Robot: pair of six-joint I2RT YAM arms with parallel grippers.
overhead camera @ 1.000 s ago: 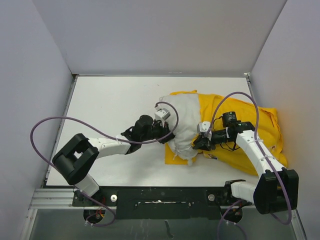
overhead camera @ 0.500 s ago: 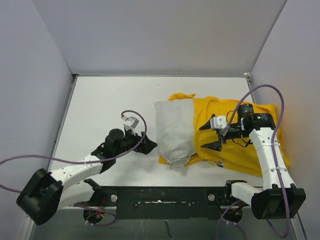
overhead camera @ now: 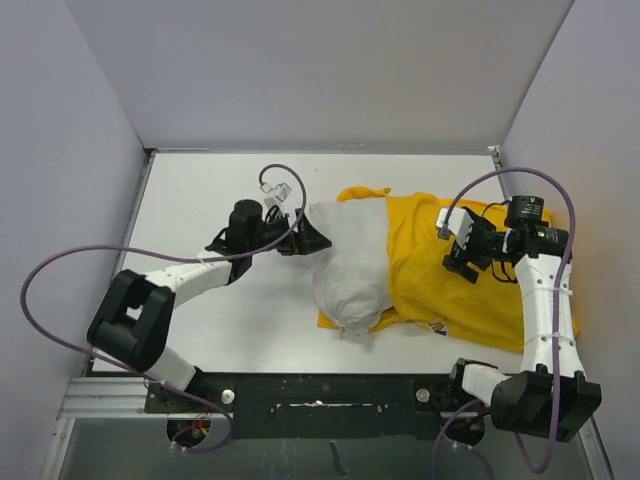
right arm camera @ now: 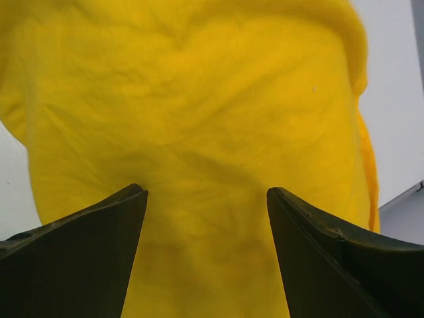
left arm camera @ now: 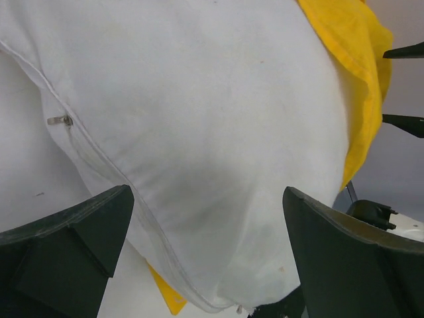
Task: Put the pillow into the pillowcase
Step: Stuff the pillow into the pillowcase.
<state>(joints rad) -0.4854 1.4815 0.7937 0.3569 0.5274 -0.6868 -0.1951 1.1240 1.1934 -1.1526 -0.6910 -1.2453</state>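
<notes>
The white pillow point(overhead camera: 350, 265) lies with its right part inside the yellow pillowcase point(overhead camera: 450, 290); its left part sticks out of the opening. My left gripper point(overhead camera: 312, 240) is open at the pillow's far left corner. In the left wrist view the pillow point(left arm camera: 199, 112) fills the space between the spread fingers point(left arm camera: 73, 245) of that gripper point(left arm camera: 207, 195), with the pillowcase point(left arm camera: 348, 46) at the upper right. My right gripper point(overhead camera: 462, 263) hovers open over the pillowcase's middle. The right wrist view shows mostly yellow pillowcase point(right arm camera: 199, 99) beyond the gripper point(right arm camera: 205, 192), nothing between its fingers.
The white table point(overhead camera: 220, 195) is boxed in by grey walls at the left, back and right. A black rail point(overhead camera: 320, 390) with the arm bases runs along the near edge. Purple cables point(overhead camera: 60, 270) loop off both arms.
Both grippers have opened and let go of the cloth. The left arm swung out, then back to the pillow's far left corner. The right gripper drew right and back over the pillowcase.
</notes>
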